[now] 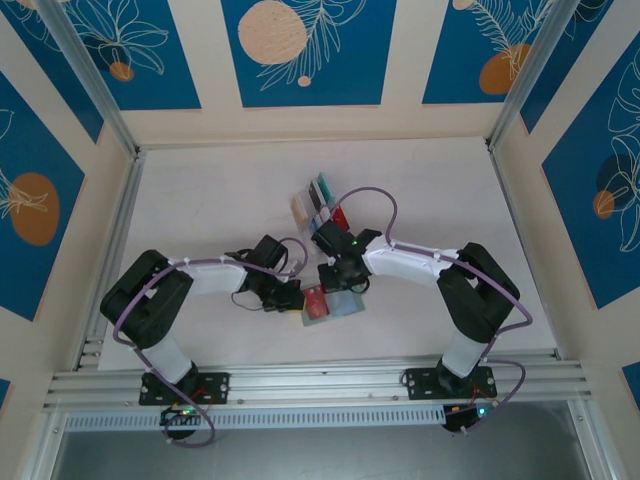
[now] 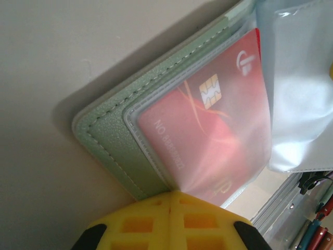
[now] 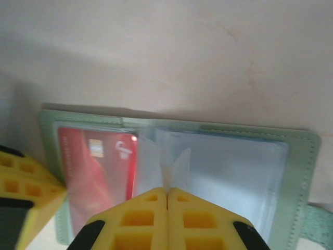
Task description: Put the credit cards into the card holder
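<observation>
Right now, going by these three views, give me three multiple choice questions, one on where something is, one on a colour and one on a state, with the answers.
1. Where is the red card relative to the open card holder?
A) lying loose beside it
B) inside it, under clear plastic
C) underneath it

2. What colour is the card holder's cover?
A) sage green
B) black
C) brown

3. How do the jaws of the right gripper stand?
A) wide open
B) half open
C) shut

Answers:
1 B: the card sits behind a clear sleeve within the holder's stitched rim.
2 A: the rim around the sleeves is pale green.
3 C: its yellow fingers meet with no gap between them.
</observation>
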Tool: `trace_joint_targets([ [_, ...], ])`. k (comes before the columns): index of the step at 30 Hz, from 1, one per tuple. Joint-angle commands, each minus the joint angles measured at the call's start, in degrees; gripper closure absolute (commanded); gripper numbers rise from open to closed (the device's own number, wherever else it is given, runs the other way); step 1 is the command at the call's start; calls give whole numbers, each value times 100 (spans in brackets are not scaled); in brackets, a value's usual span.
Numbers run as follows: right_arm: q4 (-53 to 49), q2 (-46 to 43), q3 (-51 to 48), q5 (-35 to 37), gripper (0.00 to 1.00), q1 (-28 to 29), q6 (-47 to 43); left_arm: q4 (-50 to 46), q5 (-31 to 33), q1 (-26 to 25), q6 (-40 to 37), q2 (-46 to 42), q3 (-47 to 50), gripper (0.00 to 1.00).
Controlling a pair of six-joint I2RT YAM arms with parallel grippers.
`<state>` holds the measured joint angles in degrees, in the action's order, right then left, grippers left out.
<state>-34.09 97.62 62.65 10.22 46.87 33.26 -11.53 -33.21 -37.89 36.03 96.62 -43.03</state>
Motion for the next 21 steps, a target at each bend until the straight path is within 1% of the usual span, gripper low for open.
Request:
trace_joint_targets([
  [1,-56,12,113,-766,91,41,123,186,499,-139,-42,560,194,100],
  [4,214,91,19,-1238,81,16,296,233,474,-140,-18,550,215,100],
  [7,589,79,-187,-1791,74,-56,505,313,465,-135,51,552,250,100],
  [13,1108,-13,-526,-2358,60,-92,841,539,364,-131,181,595,313,100],
  [17,1512,15,-707,-2752,55,-98,1036,781,234,-79,361,582,419,100],
  [21,1756,-38,-798,-2905,53,-111,1139,986,98,-4,505,428,534,100],
])
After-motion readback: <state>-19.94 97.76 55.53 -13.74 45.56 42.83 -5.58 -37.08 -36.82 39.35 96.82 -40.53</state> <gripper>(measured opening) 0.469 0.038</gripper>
